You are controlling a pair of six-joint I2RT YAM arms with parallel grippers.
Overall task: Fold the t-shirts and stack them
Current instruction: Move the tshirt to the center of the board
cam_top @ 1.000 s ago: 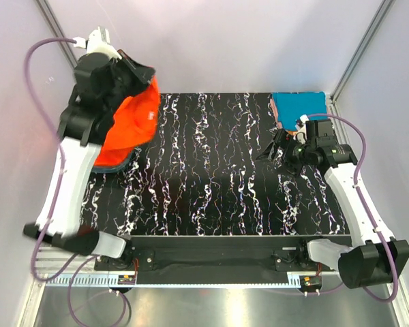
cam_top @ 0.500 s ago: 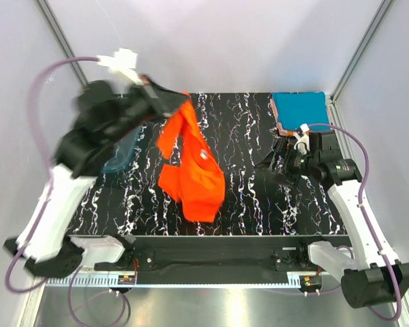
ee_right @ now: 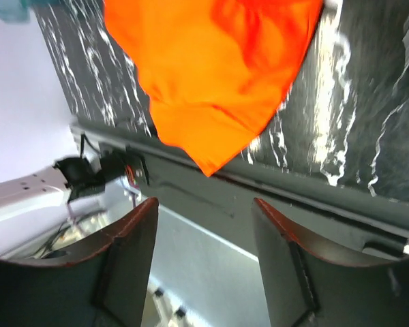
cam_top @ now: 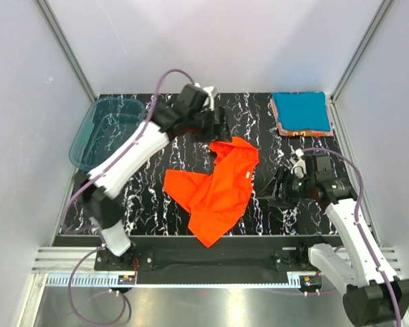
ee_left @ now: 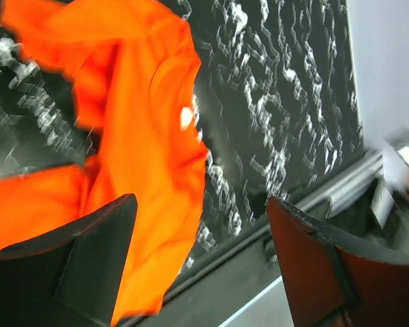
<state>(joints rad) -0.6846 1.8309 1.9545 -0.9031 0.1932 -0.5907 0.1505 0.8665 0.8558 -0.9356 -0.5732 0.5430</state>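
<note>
A bright orange-red t-shirt (cam_top: 219, 185) lies crumpled and spread on the black marbled table (cam_top: 157, 153), free of both grippers. My left gripper (cam_top: 223, 128) hovers open just behind the shirt's far edge. In the left wrist view the t-shirt (ee_left: 140, 116) lies below the gripper (ee_left: 199, 204), whose jaws are empty. My right gripper (cam_top: 264, 196) is open to the right of the shirt and points at it. Its wrist view shows the t-shirt (ee_right: 211, 68) beyond the empty gripper (ee_right: 204, 206). A teal blue folded t-shirt (cam_top: 300, 110) tops a stack with pinkish-orange edges (cam_top: 305, 131) at the back right.
A translucent teal plastic tub (cam_top: 103, 129) stands at the back left corner of the table. White walls enclose the table on three sides. The metal rail (cam_top: 211, 255) with both arm bases runs along the near edge.
My left arm swung from the tub to the table's middle and let go of the orange-red t-shirt, which dropped onto the table. My right gripper moved nearer and its jaws narrowed somewhat.
</note>
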